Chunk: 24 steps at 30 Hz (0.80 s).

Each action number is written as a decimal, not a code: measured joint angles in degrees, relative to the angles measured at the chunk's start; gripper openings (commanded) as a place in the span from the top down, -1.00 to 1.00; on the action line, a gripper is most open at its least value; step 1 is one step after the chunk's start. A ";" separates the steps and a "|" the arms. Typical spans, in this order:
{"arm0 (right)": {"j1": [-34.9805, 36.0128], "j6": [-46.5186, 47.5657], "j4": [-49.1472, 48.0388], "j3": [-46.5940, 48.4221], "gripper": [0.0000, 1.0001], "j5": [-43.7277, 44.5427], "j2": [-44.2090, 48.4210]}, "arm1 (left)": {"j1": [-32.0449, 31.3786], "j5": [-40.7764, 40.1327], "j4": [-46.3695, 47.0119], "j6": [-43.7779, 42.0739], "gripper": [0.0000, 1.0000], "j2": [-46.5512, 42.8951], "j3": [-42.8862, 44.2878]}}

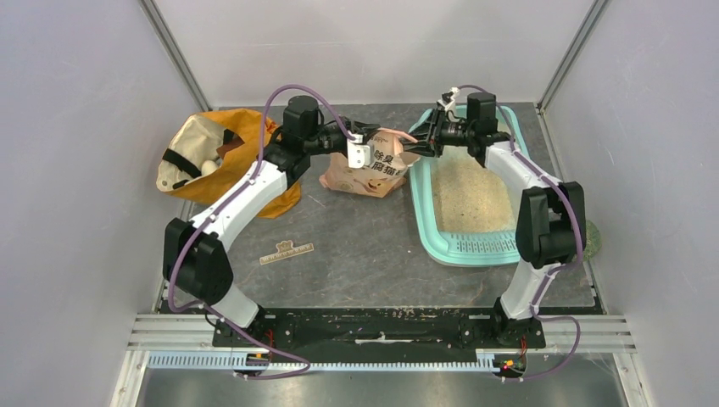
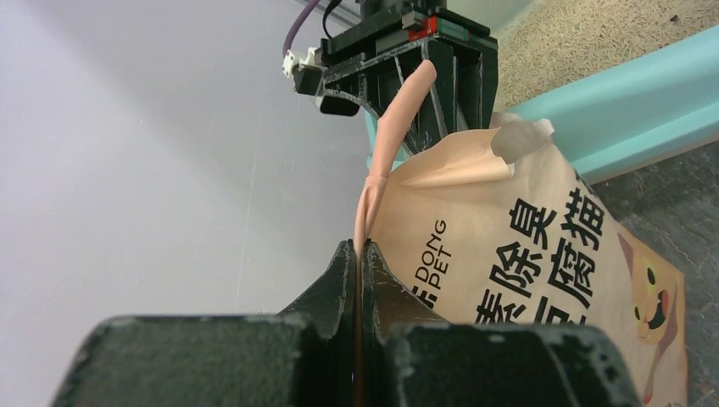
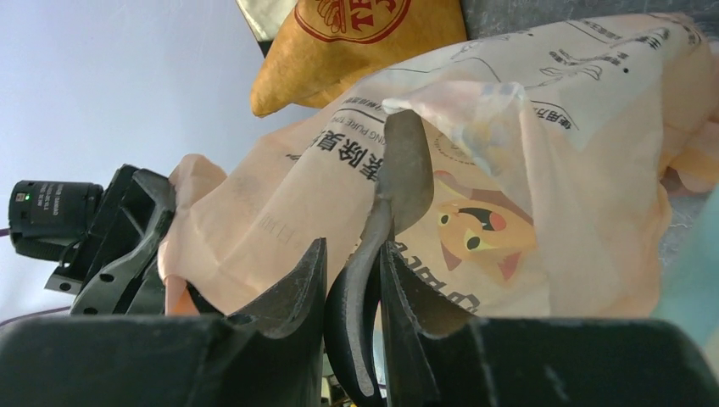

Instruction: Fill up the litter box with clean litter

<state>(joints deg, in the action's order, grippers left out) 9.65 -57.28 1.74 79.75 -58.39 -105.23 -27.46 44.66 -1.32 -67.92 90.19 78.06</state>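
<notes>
The teal litter box lies at the right of the table with a layer of pale clean litter inside. A peach-pink printed pouch stands just left of it. My left gripper is shut on the pouch's top edge, and the left wrist view shows the jaws pinching the pink film. My right gripper faces it over the box's far left corner. Its jaws are shut on the handle of a dark grey scoop, whose bowl sits at the pouch's mouth, partly behind the film.
An orange fabric bag lies open at the far left, close behind the left arm. A small flat tag rests on the dark mat nearer the bases. Grey walls close in on both sides and the back.
</notes>
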 measured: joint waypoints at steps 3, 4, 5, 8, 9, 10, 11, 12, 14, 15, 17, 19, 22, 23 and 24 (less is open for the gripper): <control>-1.27 1.03 1.88 -0.04 1.00 -0.11 1.60 | -0.20 0.52 1.44 0.44 0.96 0.83 0.20; -1.68 1.20 2.38 -0.17 1.00 -0.26 2.01 | -0.35 0.55 1.90 0.57 0.96 1.16 0.31; -2.29 1.40 3.08 -0.42 1.00 -0.55 2.47 | -0.48 0.55 2.16 0.68 0.96 1.42 0.35; -4.02 1.97 4.68 -1.27 1.00 -1.70 3.74 | -0.87 0.50 2.75 1.60 0.96 2.27 0.52; -4.66 2.21 5.18 -1.55 1.00 -1.99 4.13 | -0.92 0.44 2.86 2.12 0.96 2.69 0.76; -5.18 2.43 5.57 -1.90 1.00 -2.23 4.50 | -0.96 0.35 3.15 2.62 0.96 3.10 1.09; -5.81 2.54 5.70 -2.54 1.00 -2.40 5.01 | -0.96 0.20 3.37 3.19 0.96 3.50 1.29; -6.40 2.67 5.84 -3.41 1.00 -2.73 5.55 | -0.98 0.09 3.69 3.82 0.96 3.87 1.36; -7.41 2.67 6.03 -4.96 1.00 -3.43 6.45 | -1.01 -0.28 4.33 4.92 0.96 4.37 1.38; -7.85 2.67 6.10 -5.75 1.00 -3.69 6.86 | -1.03 -0.50 4.76 5.51 0.96 4.68 1.38; -8.70 2.62 5.90 -7.17 1.00 -4.26 7.50 | -1.03 -0.61 5.40 6.49 0.96 5.09 1.38; -9.73 2.47 5.55 -8.33 1.00 -4.87 7.98 | -1.18 -0.59 6.60 7.76 0.96 5.60 1.38; -11.19 2.43 5.22 -9.70 1.00 -5.44 8.68 | -1.66 -0.48 8.48 9.31 0.96 6.51 1.38; -11.61 2.43 5.22 -10.01 1.00 -5.60 8.94 | -1.79 -0.31 9.03 9.68 0.96 6.78 1.40; -12.02 2.43 5.25 -10.29 1.00 -5.66 9.22 | -1.90 -0.02 9.29 9.92 0.96 6.95 1.40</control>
<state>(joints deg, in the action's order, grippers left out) -2.37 -54.85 6.98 69.45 -64.05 -96.01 -29.36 44.64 7.97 -58.00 97.14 79.46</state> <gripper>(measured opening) 0.306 0.044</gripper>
